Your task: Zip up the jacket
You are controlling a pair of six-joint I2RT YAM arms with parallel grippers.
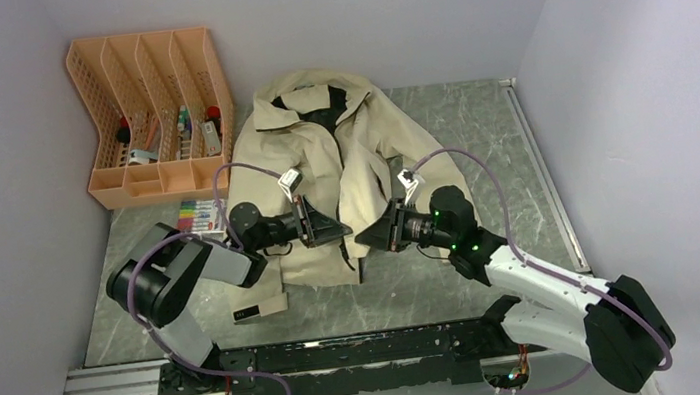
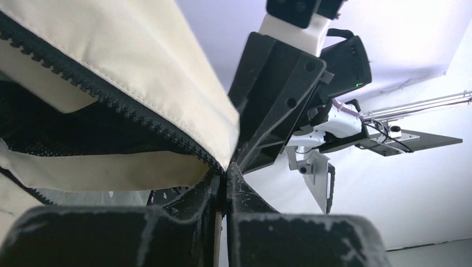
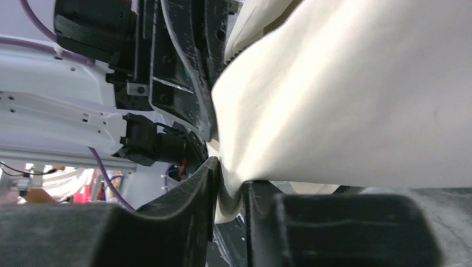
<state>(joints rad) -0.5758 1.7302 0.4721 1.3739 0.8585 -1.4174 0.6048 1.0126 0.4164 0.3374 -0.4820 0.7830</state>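
Observation:
The beige jacket (image 1: pixel 340 148) lies spread on the table, collar at the far side, dark lining showing at the neck. Both grippers meet at its lower front hem. My left gripper (image 1: pixel 338 230) is shut on the hem corner where the dark zipper teeth (image 2: pixel 128 108) end; in the left wrist view (image 2: pixel 227 172) the cream panel (image 2: pixel 139 50) rises from the closed fingers. My right gripper (image 1: pixel 369 234) is slightly open around a fold of cream fabric (image 3: pixel 345 94), lying between its fingers in the right wrist view (image 3: pixel 228 183). The two grippers almost touch each other.
An orange file organizer (image 1: pixel 155 116) with small items stands at the back left. A pack of coloured markers (image 1: pixel 197 216) lies left of the jacket. A beige sleeve cuff lies near the left arm. Walls close in on both sides.

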